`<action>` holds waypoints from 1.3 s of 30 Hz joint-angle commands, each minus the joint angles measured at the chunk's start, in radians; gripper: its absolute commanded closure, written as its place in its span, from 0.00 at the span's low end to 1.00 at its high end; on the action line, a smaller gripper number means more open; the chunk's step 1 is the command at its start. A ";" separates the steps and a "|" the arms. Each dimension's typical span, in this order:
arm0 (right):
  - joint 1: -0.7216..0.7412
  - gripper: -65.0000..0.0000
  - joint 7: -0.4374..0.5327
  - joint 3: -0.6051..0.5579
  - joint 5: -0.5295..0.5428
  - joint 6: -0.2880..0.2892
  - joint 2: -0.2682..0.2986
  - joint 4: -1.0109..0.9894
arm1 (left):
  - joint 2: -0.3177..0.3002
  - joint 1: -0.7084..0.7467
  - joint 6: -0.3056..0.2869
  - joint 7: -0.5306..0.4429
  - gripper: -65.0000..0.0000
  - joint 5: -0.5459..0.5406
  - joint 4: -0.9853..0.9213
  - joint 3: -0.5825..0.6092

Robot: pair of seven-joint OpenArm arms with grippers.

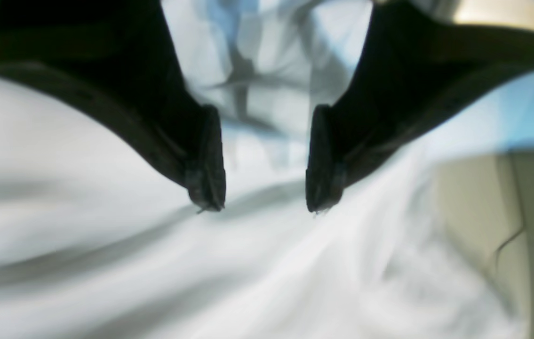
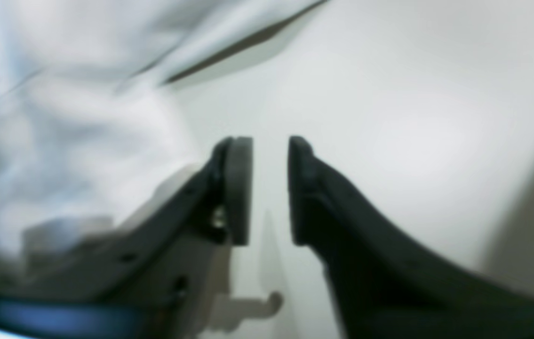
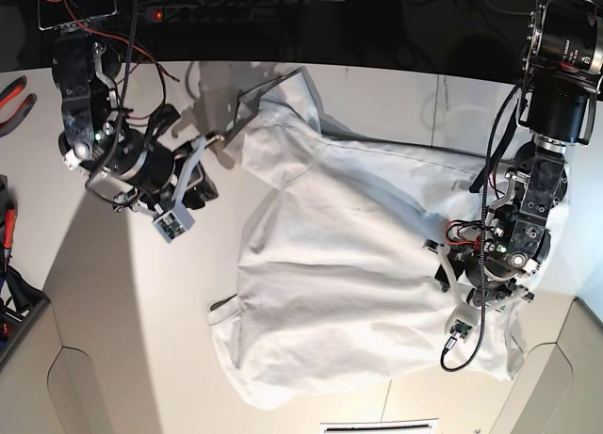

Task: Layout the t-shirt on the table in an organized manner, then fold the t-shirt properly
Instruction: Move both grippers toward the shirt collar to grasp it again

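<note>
The white t-shirt lies spread and wrinkled across the middle of the table, with one sleeve bunched at its upper left. My left gripper hovers open just over the cloth near the shirt's right edge, and nothing sits between its fingers. My right gripper stands beside the upper-left sleeve over bare table. Its pads are a small gap apart with nothing in it. In the base view the right gripper is just left of that sleeve.
Red-handled pliers lie at the table's left edge. Cables and dark equipment run along the back. The front corners of the table are cut away to beige panels.
</note>
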 commanded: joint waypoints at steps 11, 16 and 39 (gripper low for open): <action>-0.135 0.53 -0.061 -0.148 0.108 0.003 0.005 0.056 | 0.025 0.135 -0.403 0.034 0.56 -0.311 0.219 -0.006; -0.137 0.53 -0.062 -0.181 0.108 0.003 0.000 0.056 | 0.125 0.174 -0.401 0.033 0.55 -0.248 0.219 -0.005; -0.137 1.00 -0.114 -0.181 0.115 -0.035 0.000 0.056 | 0.227 0.101 -0.036 -0.080 0.80 0.140 0.052 0.291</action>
